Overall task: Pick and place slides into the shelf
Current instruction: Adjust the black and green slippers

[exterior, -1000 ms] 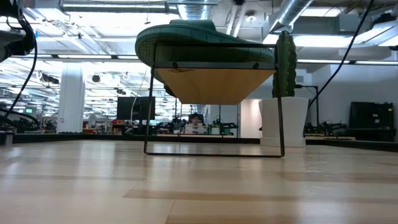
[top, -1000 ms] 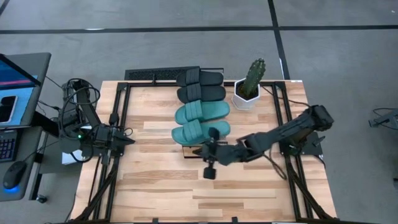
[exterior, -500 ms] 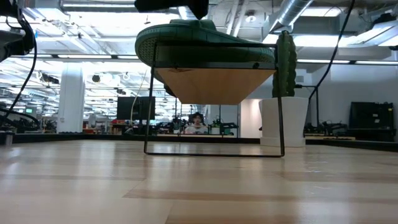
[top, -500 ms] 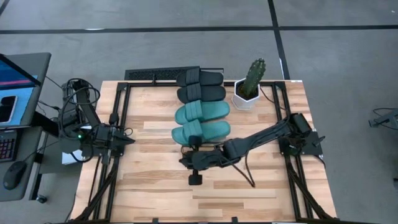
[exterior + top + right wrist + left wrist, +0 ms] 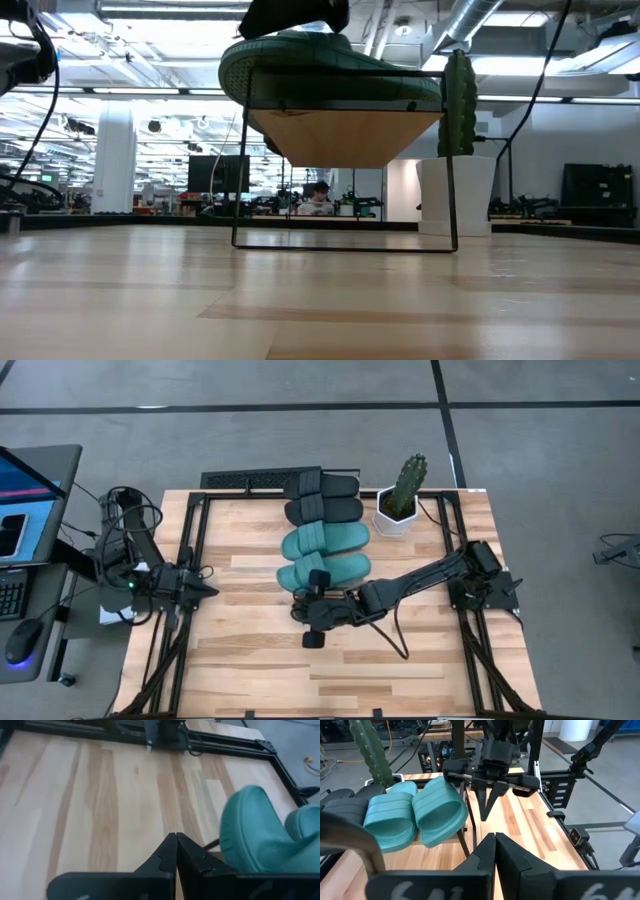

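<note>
Four slides lie side by side across the shelf (image 5: 345, 135). The two black ones (image 5: 324, 497) are at the far end. One teal slide (image 5: 325, 541) comes after them, and the other teal slide (image 5: 322, 572) is nearest. My right gripper (image 5: 302, 610) is shut and points slanting down toward the table's left. It hangs just off the shelf's near end, beside the nearest teal slide (image 5: 257, 837), with a gap between them. My left gripper (image 5: 207, 590) is shut and waits near the left edge, above the table.
A potted cactus (image 5: 402, 498) stands on the table right of the shelf's far end. Black frame rails (image 5: 195, 550) run along the table's left and right sides. Bare wood (image 5: 300, 680) lies between the shelf and the near edge. A desk with a laptop sits off the left side.
My right gripper has swung toward the table's left, a little way along the shelf's near end, and it now shows above the nearest teal slide in the low view. The slides and my left arm have kept still.
</note>
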